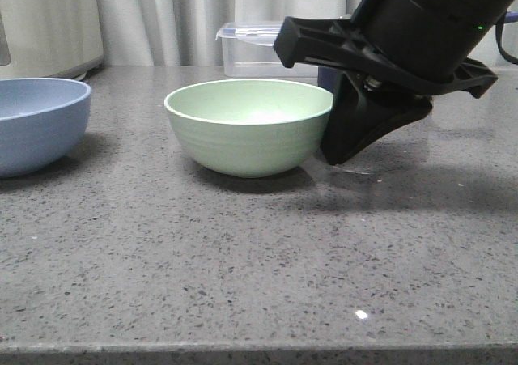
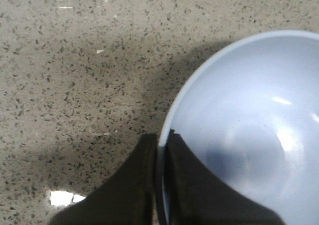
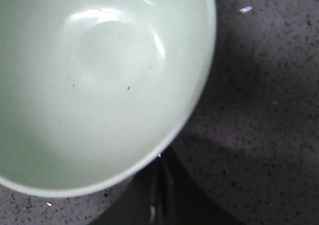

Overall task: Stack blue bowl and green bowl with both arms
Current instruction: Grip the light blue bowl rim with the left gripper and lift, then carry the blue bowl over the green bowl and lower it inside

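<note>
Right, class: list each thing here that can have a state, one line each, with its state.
blue bowl: upright, empty, on the countertop, rim pinched by the left tool.
green bowl: upright, empty, on the countertop.
right tool: fingers together beside the green bowl's rim, apparently not gripping it.
clear container: lid on.

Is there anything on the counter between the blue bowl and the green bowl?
No. In the front view, only bare speckled countertop separates the blue bowl from the green bowl; nothing stands between them.
</note>
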`<state>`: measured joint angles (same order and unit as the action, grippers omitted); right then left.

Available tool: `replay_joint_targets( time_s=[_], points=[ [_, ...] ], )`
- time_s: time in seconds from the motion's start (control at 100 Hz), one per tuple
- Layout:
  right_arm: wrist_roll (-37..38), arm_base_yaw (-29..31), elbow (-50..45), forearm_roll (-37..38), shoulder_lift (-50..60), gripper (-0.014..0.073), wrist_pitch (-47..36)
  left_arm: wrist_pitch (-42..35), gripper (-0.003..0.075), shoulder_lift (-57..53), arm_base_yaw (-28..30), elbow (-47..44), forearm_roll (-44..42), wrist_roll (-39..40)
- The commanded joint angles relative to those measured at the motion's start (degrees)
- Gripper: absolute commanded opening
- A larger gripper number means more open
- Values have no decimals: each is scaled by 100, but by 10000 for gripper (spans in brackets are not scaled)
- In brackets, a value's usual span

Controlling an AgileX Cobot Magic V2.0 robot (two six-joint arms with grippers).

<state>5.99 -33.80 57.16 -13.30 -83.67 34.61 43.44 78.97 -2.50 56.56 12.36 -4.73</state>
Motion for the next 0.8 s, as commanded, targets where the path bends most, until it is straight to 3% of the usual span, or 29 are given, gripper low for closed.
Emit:
replay_joint_targets(
  time_s=[0.0,0.31,0.53,0.79],
  points=[
    [-70,3,142,-56,164,-66,-219,-124,-20,-142,-48,316,254,-19],
    [-70,3,142,-56,164,-66,-212,550,-20,-30,-893,1656,309,-210],
    [-70,3,142,-56,164,-66,-212,1374,-20,733,-1598,2906,309,-210],
    [-70,3,142,-56,164,-66,-212,1654,-20,1449,-2246,3778,309,-210]
  ],
)
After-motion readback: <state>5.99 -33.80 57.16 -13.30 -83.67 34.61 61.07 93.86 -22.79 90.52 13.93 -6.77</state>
